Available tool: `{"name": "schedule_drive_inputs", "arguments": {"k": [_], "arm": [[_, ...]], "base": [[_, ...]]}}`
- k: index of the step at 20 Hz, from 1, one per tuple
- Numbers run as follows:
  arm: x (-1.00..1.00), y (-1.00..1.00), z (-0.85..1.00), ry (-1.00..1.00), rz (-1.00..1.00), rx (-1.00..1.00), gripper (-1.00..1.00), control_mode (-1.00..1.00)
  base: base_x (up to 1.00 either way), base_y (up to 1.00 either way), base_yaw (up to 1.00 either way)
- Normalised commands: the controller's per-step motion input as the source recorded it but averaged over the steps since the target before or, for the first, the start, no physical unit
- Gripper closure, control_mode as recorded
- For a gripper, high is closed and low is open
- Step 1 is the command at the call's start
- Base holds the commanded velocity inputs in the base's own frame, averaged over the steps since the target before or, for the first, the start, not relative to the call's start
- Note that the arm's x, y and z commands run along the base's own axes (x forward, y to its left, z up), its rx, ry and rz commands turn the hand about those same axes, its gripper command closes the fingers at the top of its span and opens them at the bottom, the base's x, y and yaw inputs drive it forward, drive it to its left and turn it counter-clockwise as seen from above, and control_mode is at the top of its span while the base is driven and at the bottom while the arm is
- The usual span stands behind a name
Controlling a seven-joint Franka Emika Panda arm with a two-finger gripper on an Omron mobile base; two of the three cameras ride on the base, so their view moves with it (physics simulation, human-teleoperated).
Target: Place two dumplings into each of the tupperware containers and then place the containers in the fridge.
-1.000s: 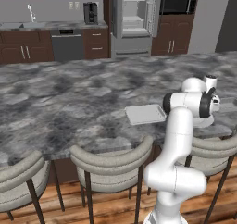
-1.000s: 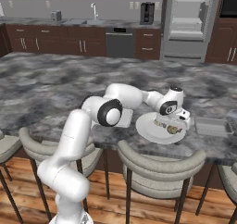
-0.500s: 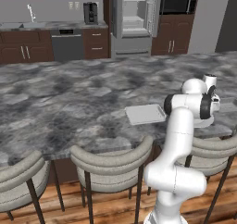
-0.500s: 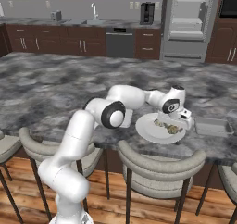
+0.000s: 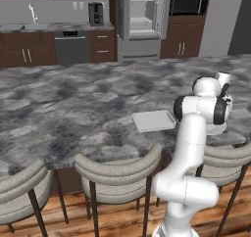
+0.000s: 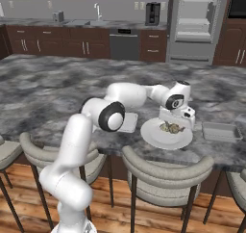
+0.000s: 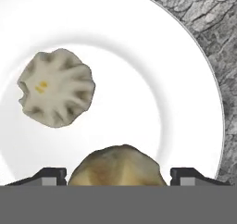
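Marbled grey stone covers the long table (image 5: 73, 108) across the middle of the left base view. A tupperware container (image 5: 153, 120), shallow and pale, lies flat on it right of centre, just left of the white arm that rises from the lower right. The pincer itself is hidden behind the arm's wrist at the right edge. At upper centre the fridge (image 5: 142, 20) stands with its door swung wide and pale shelves showing.

From the right base view, the arm reaches over to a round white plate (image 6: 166, 133) near the table's front edge, right of centre. The pincer (image 6: 174, 126) hangs low over the plate with the dumplings (image 6: 171, 127) clustered beneath it. A second tupperware container (image 6: 221, 131) sits further right, apart from the plate. Another one is partly hidden behind the elbow, just left of the plate. The fridge (image 6: 197, 20) is at the upper right.

Looking down from the hand view, the plate (image 7: 139, 79) takes up most of the frame. One pale pleated dumpling (image 7: 55, 88) lies at the upper left. A browner dumpling (image 7: 116, 165) sits at bottom centre between the two dark fingertips (image 7: 187, 176), which stand wide on either side of it; whether they touch it I cannot tell.
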Motion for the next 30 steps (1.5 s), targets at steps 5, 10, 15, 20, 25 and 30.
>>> {"name": "schedule_drive_inputs", "arguments": {"k": [5,10,15,20,25,30], "arm": [[-0.15,1.00,0.30,-0.02,0.06,-0.06,1.00,-1.00],[0.08,1.00,0.00,0.00,0.13,-0.04,1.00,-1.00],[0.31,1.00,0.20,0.00,0.16,0.01,1.00,-1.00],[0.07,0.99,0.09,0.00,0.14,0.07,1.00,-1.00],[0.46,0.60,-0.04,0.00,0.04,0.09,1.00,-1.00],[0.79,0.00,-0.18,0.03,0.00,0.05,1.00,-1.00]], "base": [[0.00,0.00,0.00],[0.00,0.00,0.00],[0.00,0.00,0.00],[0.00,0.00,0.00],[0.00,0.00,0.00],[0.00,0.00,0.00]]}}
